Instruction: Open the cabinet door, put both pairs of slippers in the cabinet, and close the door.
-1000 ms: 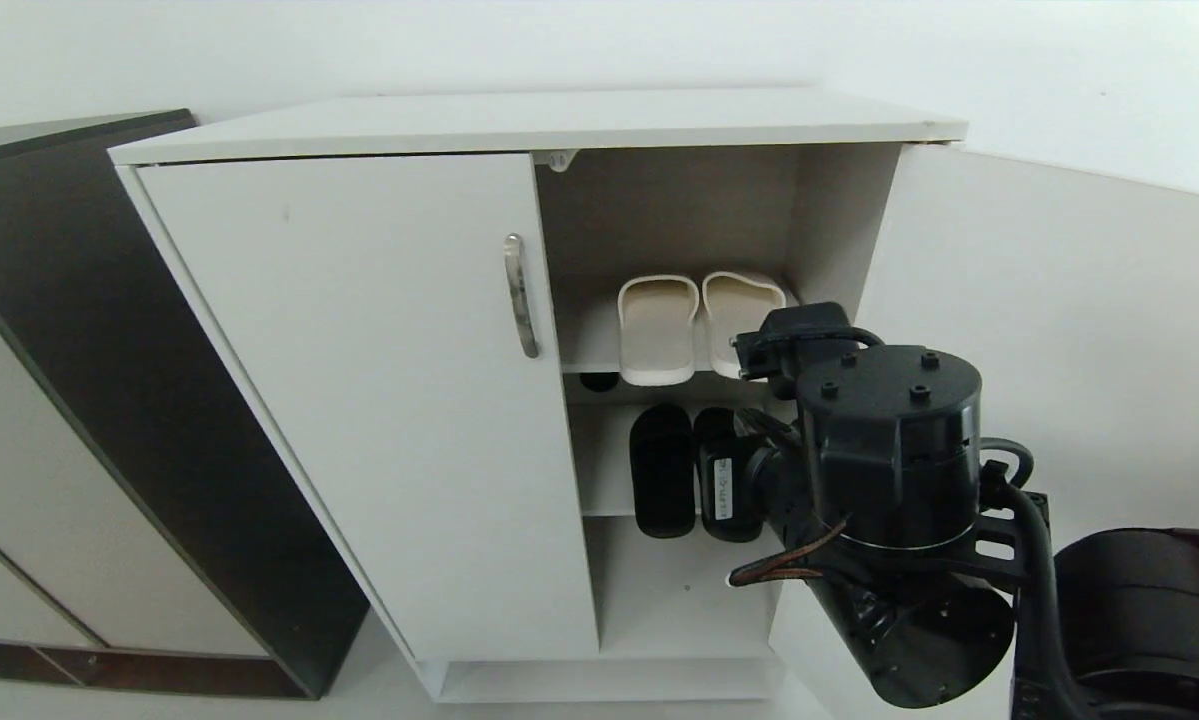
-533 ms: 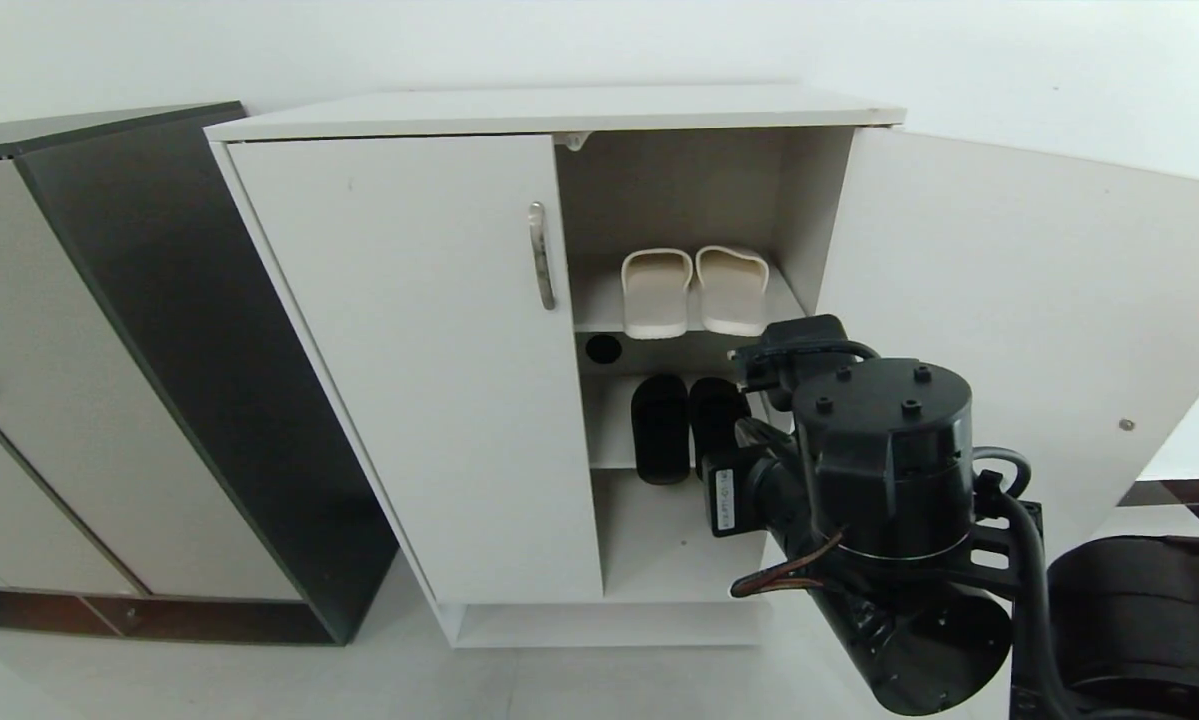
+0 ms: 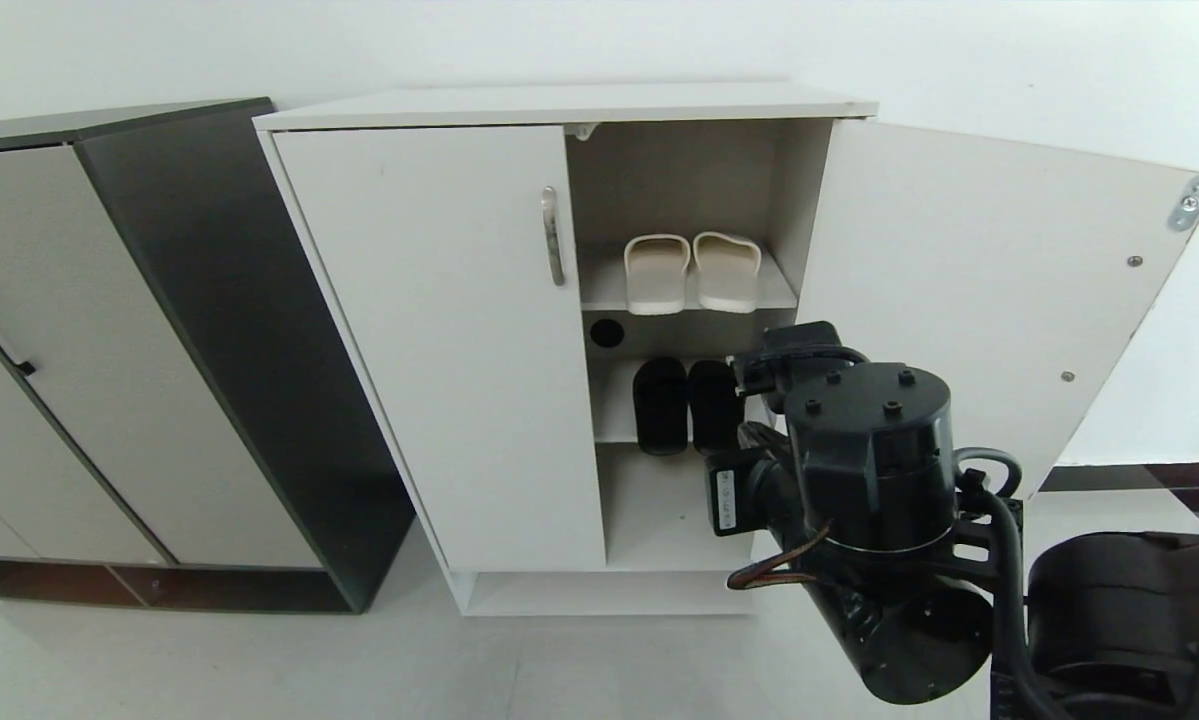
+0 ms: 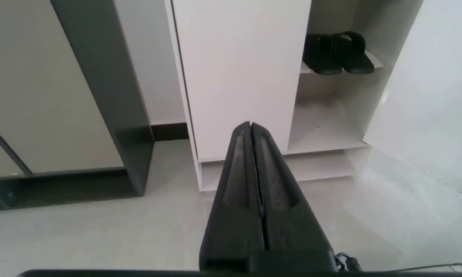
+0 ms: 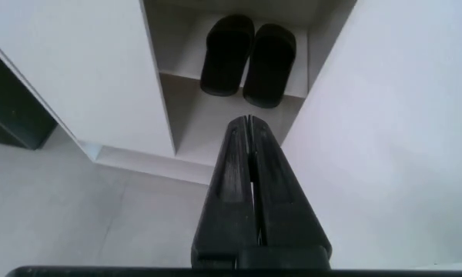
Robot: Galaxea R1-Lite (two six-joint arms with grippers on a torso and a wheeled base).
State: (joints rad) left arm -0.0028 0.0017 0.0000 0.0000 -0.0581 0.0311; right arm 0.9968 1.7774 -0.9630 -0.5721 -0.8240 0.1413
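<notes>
Both my left end effector [image 4: 250, 129] and right end effector [image 5: 250, 123] are closed, empty. My head sees white slippers [image 3: 692, 272] high in the cabinet [image 3: 559, 105]; my right wrist sees black slippers [image 5: 249, 60] lower down.

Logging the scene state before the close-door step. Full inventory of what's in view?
white cabinet: 1, white, centre, against the wall
closed door: 1, white, cabinet's left half
handle: 1, metal grey, upright on the closed door's inner edge
open door: 1, white, swung out to the right
cream slippers: 1 pair, cream, side by side on the upper shelf
black slippers: 1 pair, black, side by side on the shelf below
dark cabinet: 1, dark grey side with pale front, left of the white cabinet
floor: light grey
left pincer: 1, black, shut, facing the white cabinet's base
right pincer: 1, black, shut, facing the open compartment
</notes>
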